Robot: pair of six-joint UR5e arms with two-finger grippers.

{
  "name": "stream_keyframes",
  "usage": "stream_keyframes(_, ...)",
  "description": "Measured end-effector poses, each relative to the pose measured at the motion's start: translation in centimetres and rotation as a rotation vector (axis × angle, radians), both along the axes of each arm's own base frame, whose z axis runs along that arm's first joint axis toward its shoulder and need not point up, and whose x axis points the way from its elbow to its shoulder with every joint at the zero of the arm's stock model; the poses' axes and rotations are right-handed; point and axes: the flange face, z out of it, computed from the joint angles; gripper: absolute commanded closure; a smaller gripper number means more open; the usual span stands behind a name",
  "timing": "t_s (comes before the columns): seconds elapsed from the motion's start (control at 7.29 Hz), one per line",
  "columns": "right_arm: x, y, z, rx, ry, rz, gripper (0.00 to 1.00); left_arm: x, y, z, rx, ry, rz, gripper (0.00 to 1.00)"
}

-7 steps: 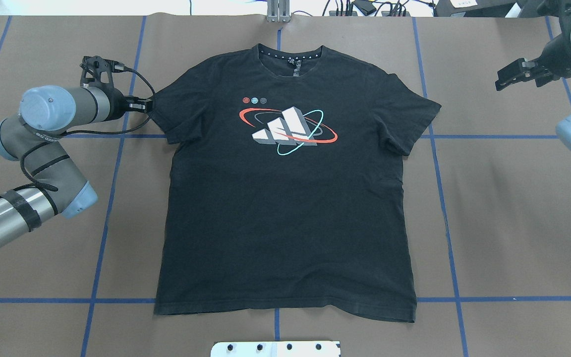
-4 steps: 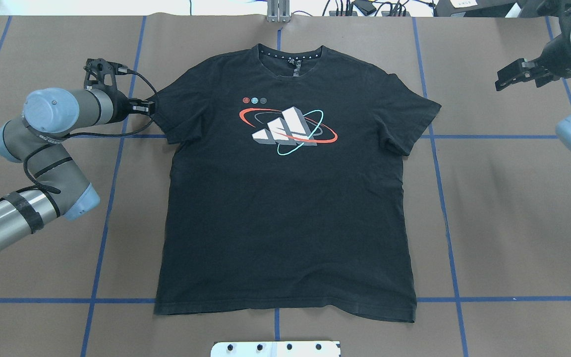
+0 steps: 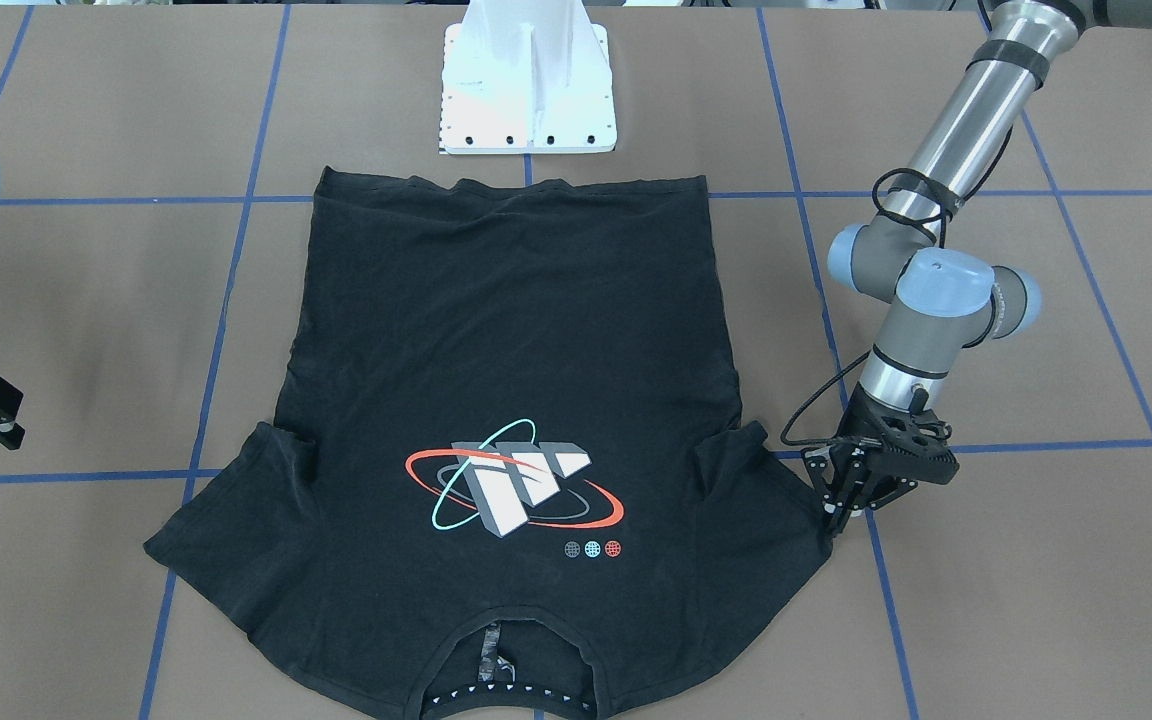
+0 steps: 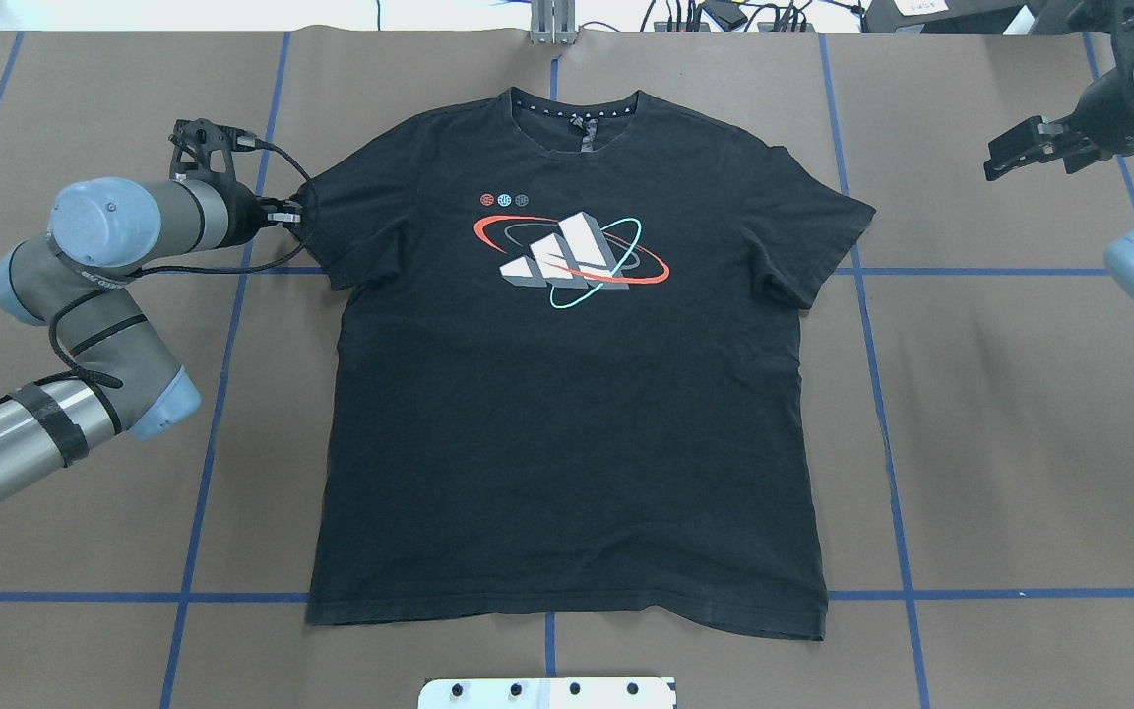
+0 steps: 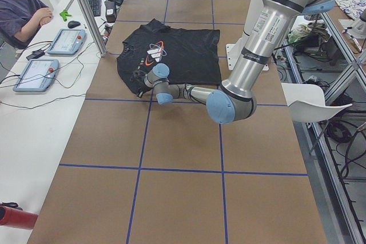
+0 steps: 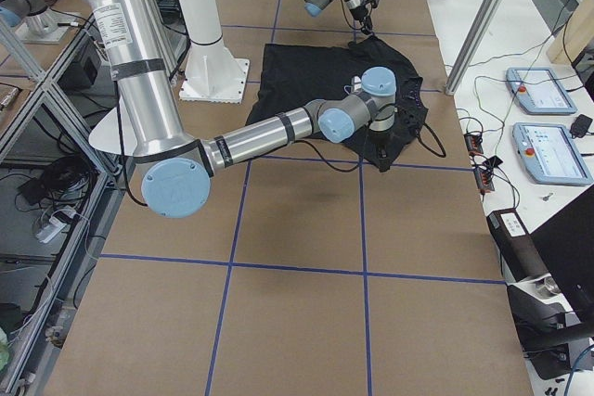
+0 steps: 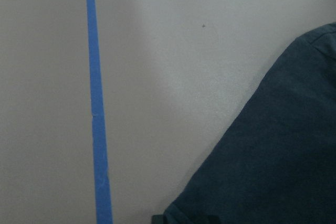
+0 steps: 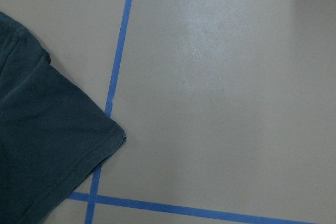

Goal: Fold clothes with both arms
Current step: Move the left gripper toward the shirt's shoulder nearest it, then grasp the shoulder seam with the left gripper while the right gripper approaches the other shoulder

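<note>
**Black tee laid flat, left gripper at its sleeve**

The black T-shirt lies spread out in the middle of the table, print side up. Its collar is at the edge far from the robot, and its hem stops just short of the white pedestal base. Both short sleeves fan outward. The cloth is mostly smooth, with soft creases near the armpits and a slightly wavy hem. On the chest sits the logo print: three slanted white bars ringed by a red orbit and a teal one, with three small dots beside it toward the collar.

The left gripper is down at the outer hem of the sleeve on the robot's left. Its jaws stand a little apart, and the wrist camera shows the sleeve's edge running in between the two tips. The right gripper hangs over the table, well apart from the other sleeve, jaws parted and holding nothing.

The table is covered in brown paper marked off in large squares by blue tape. The corner of the sleeve on the robot's right lies across one of these lines. Cables bunch along the far edge. Beside the table runs a white bench with control tablets on it, and a person sits there.
</note>
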Motion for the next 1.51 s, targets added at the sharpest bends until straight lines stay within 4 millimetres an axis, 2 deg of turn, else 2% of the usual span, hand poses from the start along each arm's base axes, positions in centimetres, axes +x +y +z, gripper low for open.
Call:
stream_keyframes(0.27, 0.0, 0.0, 0.0, 0.001, 0.0, 0.0, 0.01, -0.2, 0.2, -0.2, 0.001, 0.004, 0.0, 1.0)
stream_keyframes(0.41, 0.0, 0.0, -0.1, 0.001, -0.001, 0.001, 0.01, -0.5, 0.2, -1.9, 0.007, 0.031, -0.011, 1.0)
stream_keyframes(0.55, 0.0, 0.0, -0.1, 0.002, -0.001, 0.001, 0.01, -0.7, 0.1, -4.0, -0.021, 0.059, -0.03, 1.0)
stream_keyframes(0.82, 0.0, 0.0, -0.1, 0.001, -0.001, 0.001, 0.01, -0.3, 0.4, -10.2, -0.118, 0.106, -0.074, 1.0)
stream_keyframes(0.96, 0.0, 0.0, 0.0, 0.0, -0.001, 0.001, 0.01, 0.9, 0.3, -13.6, -0.171, 0.13, -0.091, 1.0)
stream_keyframes(1.23, 0.0, 0.0, -0.1, 0.0, -0.001, 0.0, 0.01, 5.9, 0.1, -18.8, -0.259, 0.17, -0.1, 1.0)
stream_keyframes(1.51, 0.0, 0.0, -0.1, 0.001, -0.001, 0.001, 0.01, 11.0, 0.3, -21.6, -0.315, 0.192, -0.094, 1.0)
